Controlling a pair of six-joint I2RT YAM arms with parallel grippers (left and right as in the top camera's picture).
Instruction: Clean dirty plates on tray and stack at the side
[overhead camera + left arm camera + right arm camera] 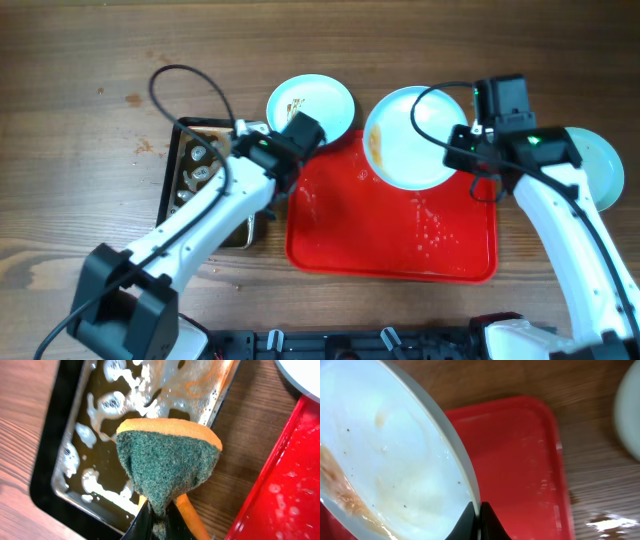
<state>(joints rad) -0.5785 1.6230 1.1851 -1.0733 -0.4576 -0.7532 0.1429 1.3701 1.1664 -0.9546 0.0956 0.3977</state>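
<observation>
1. Gripping the rim of one plate [385, 460], the right pincer [479, 517] is closed narrowly on its edge, one finger on each face.
2. This held plate is tilted and lifted over the far right part of the tray [390, 240]; in the overhead view its upper rim reaches past the tray's far edge.
3. A brown smear runs along the held plate's left edge, and a few small dark specks dot its pale inside.
4. The left pincer [159, 520] is clamped on a sponge [167, 460], with the green scouring face towards the wrist camera and an orange layer behind it.
5. The sponge hangs over the right edge of a dark metal pan [47, 455], between the pan and the tray's left rim.
6. The pan holds brownish liquid with patches of white foam.
7. The red tray lies on the desk [80, 80] at the centre, its surface wet with small white droplets.
8. A second plate [310, 103] sits on the desk just beyond the tray's far left corner, with brown smears on its left half.
9. A third plate [605, 165] lies on the desk to the right of the tray, partly hidden under the right arm.
</observation>
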